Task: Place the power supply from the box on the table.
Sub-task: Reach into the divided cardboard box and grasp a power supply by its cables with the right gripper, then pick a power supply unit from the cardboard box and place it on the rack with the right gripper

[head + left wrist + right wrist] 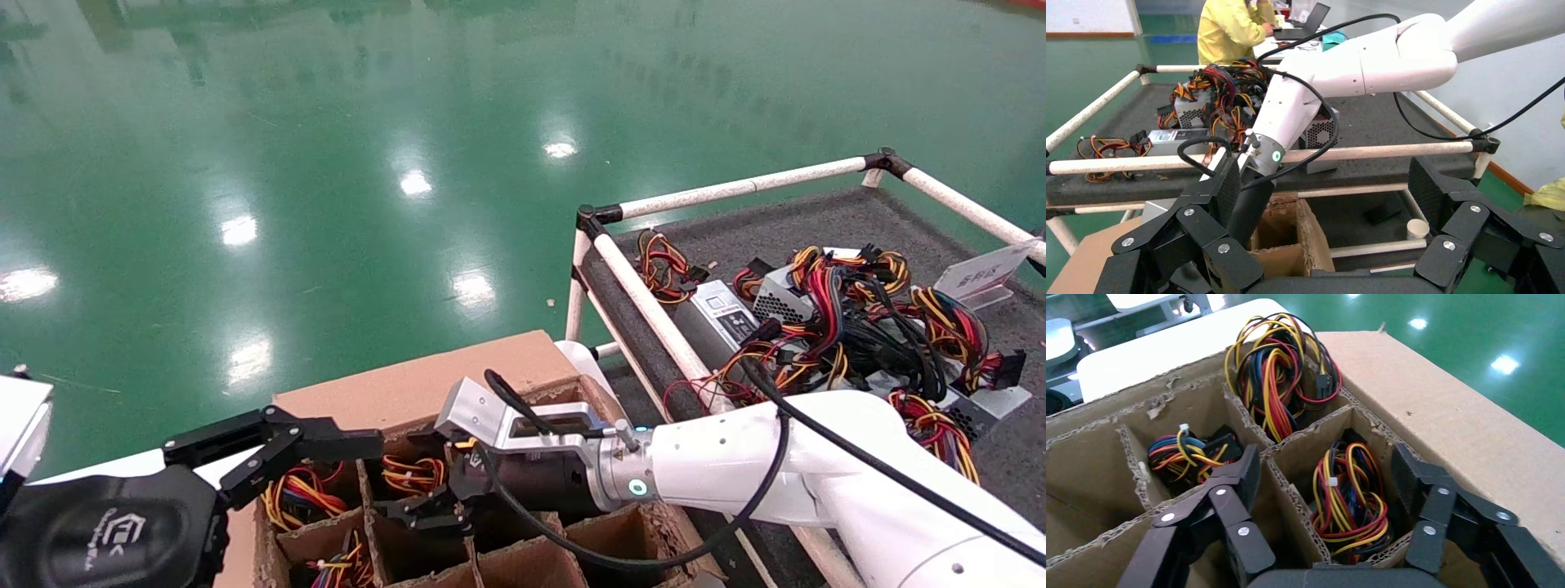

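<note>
Power supply point(1352, 502) sits deep in a cell by the box's point(409, 384) far wall, in my head view under the right end effector point(425, 510), the nearer arm. Left wrist: left end effector point(1321, 245) hangs spread and empty off the box's left. Right wrist: fingers point(1229, 490) splayed, empty, straddling that cell; only red-yellow-black wires show.

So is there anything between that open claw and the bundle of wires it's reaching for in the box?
Nothing visible. The right gripper hangs open over a cell of the box, and the power supply in it shows only its wire bundle between the fingers. One finger sits right at the cardboard divider, which could catch it.
</note>
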